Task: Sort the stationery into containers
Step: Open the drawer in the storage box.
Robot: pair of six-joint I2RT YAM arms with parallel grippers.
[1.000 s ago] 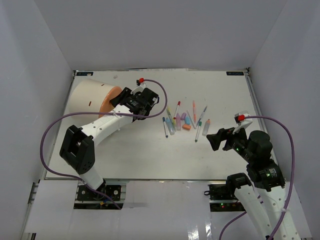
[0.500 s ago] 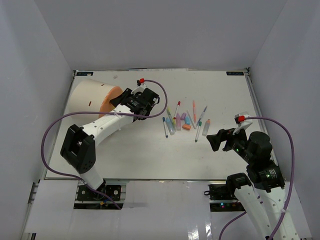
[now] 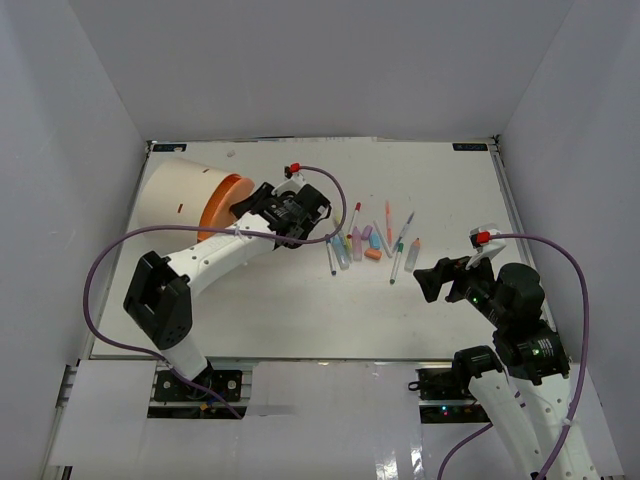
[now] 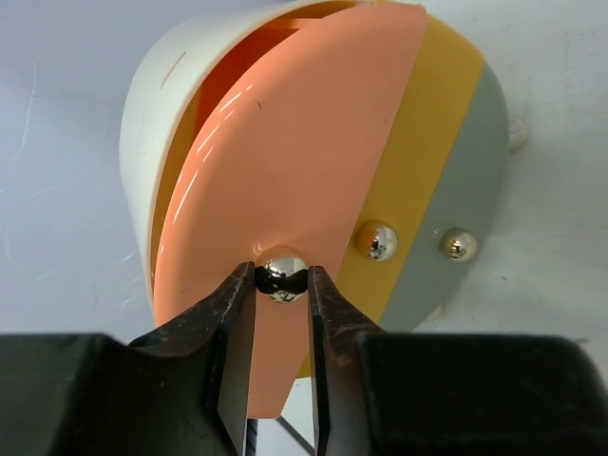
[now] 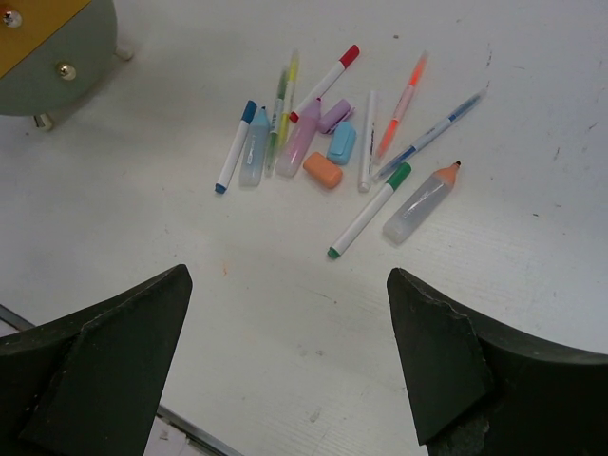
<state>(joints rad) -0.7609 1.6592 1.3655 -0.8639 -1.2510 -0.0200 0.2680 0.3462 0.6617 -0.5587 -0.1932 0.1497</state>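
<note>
The left gripper pinches the knob of the orange drawer.
Drawer seems slightly out; the right gripper gapes wide, stationery ahead of it.

Left arm reaches out, its tool pinched on a knob between the fingertips. Right arm is bent at the elbow, its tool spread wide.

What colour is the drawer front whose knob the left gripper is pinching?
The drawer front behind the pinched knob is salmon orange; clearest in left wrist view.
</note>
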